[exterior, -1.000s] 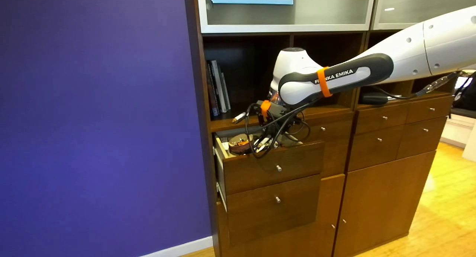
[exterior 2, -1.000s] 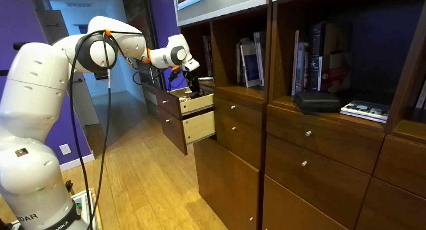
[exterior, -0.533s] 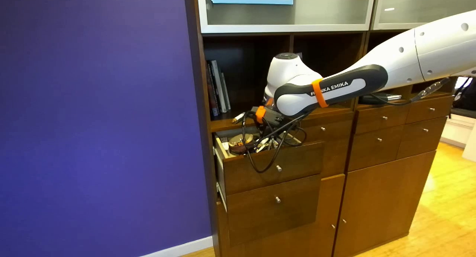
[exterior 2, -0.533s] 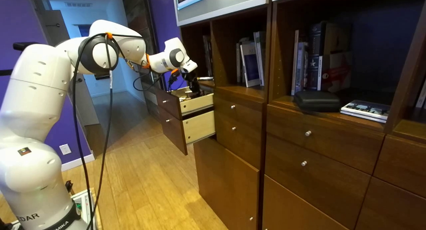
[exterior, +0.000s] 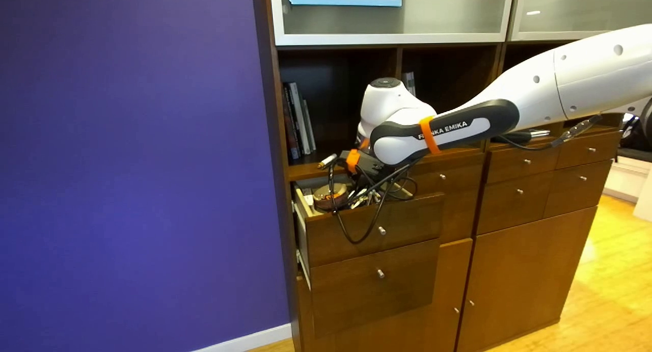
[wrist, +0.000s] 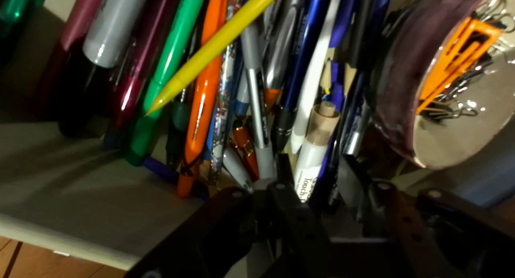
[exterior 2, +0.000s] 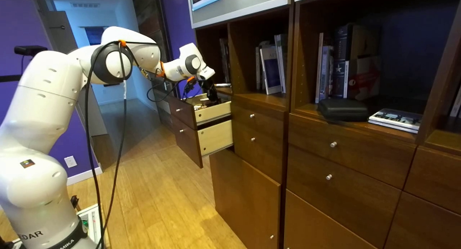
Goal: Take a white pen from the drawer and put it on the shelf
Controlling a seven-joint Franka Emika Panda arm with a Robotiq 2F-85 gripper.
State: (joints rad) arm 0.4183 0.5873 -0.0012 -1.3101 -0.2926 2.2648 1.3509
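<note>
A: Where's the white pen (wrist: pixel 312 157)?
B: In the pulled-out drawer (exterior: pixel 402 229). Wrist view: body between the fingertips of the gripper (wrist: pixel 316 167), tan end reaching past them.
A: Gripped?
B: Fingers stand apart, wider than the pen; can't see anything held.
A: Around it?
B: Wrist view: bowl (wrist: pixel 396 89) right. In an exterior view: shelf (exterior: pixel 336 102) above and beyond drawer, books (exterior: pixel 298 117) leaning at left, white-and-gold pen (exterior: pixel 328 160) at near edge.
</note>
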